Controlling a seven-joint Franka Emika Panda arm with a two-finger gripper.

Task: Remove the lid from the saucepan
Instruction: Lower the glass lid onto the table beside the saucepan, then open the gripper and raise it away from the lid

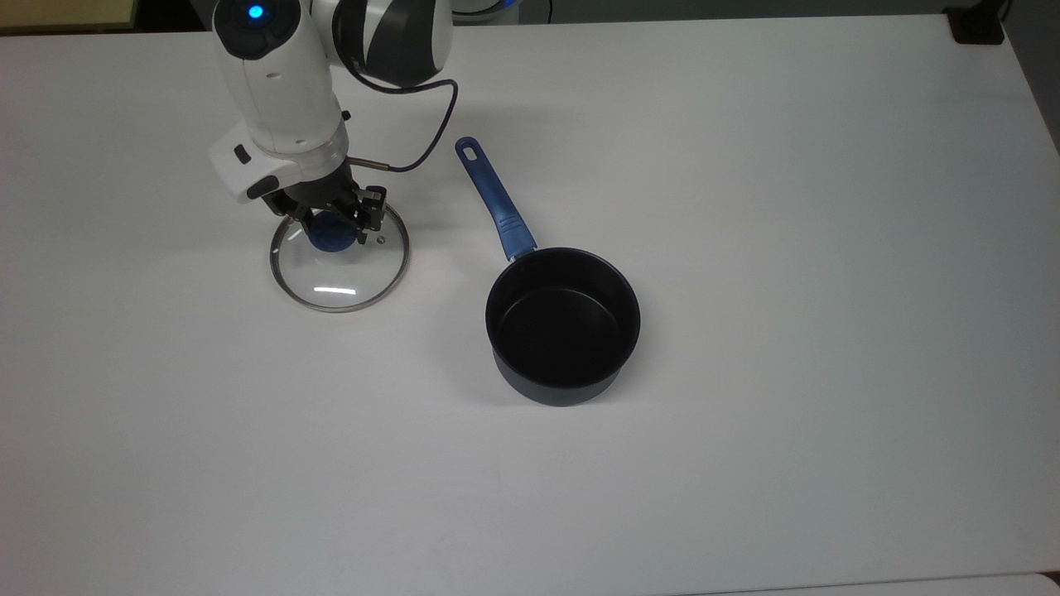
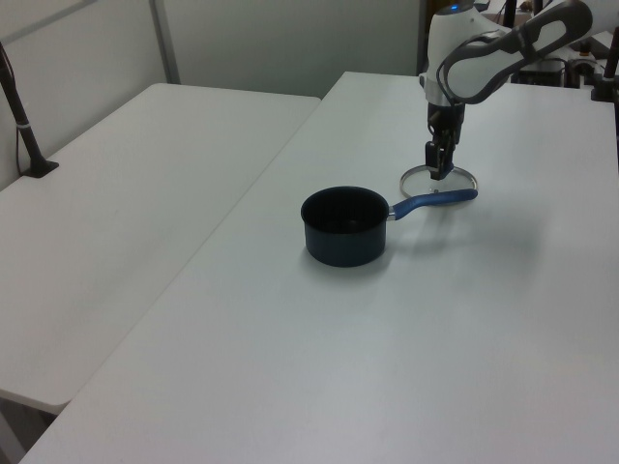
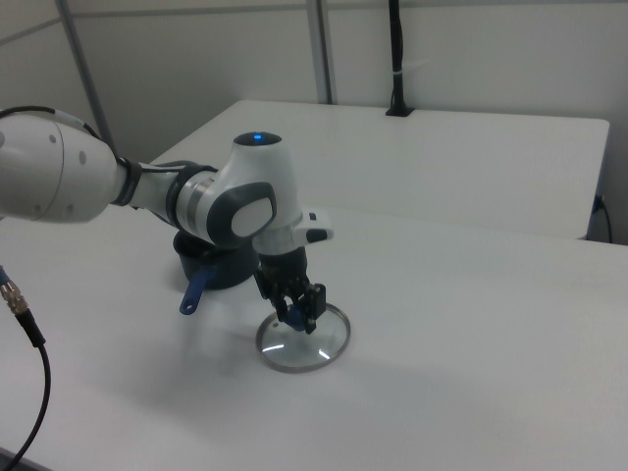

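The saucepan [image 1: 563, 327] stands uncovered on the white table [image 1: 787, 207], its black inside showing. Its blue handle [image 1: 495, 199] points toward the top view's upper left. The glass lid [image 1: 339, 280] sits to the top view's left of the pan, level and low at the table surface; I cannot tell whether it touches. My gripper [image 1: 334, 233] is shut on the lid's blue knob [image 1: 330, 241] from above. In the left view the gripper [image 2: 438, 172] and lid [image 2: 419, 180] are behind the handle's end. In the right view the gripper [image 3: 299, 319] holds the lid [image 3: 306, 348] in front of the saucepan [image 3: 211, 270].
A black cable [image 1: 435, 124] loops from my wrist close to the handle's end. A second white table [image 2: 116, 193] adjoins at the left view's left, with a black post [image 2: 24, 126] on it. Open table surface lies all around the pan.
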